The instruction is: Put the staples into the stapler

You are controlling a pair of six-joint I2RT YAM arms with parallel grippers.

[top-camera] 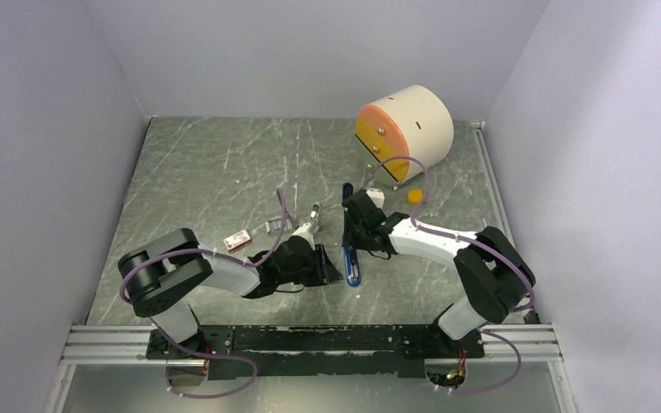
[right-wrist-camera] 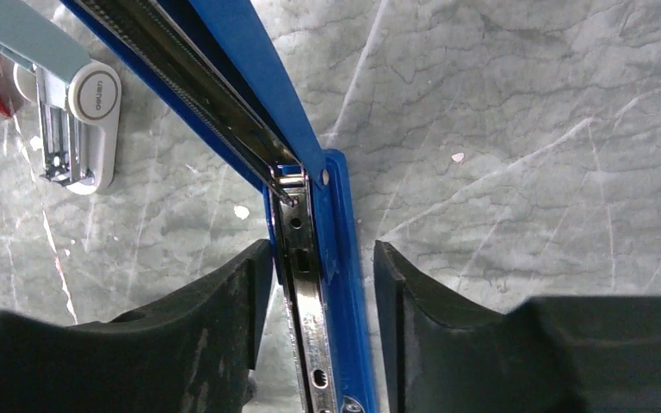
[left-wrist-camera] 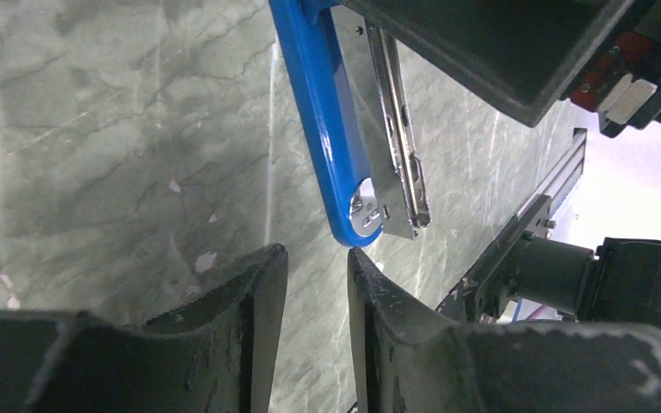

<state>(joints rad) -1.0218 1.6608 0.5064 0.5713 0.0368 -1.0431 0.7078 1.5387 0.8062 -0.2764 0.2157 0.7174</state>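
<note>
The blue stapler lies on the table between both grippers, opened up, with its metal channel bare. My right gripper is open and straddles the stapler's base. Its left finger is close against the channel and there is a gap on the right side. My left gripper is slightly open and empty, with its tips just below the stapler's rounded end. I cannot make out the staples for certain in any view.
A small red-and-white box lies left of the left gripper. A pale-blue-and-white piece lies near it. A big cream cylinder with an orange face stands at the back right, with a small orange bit in front of it.
</note>
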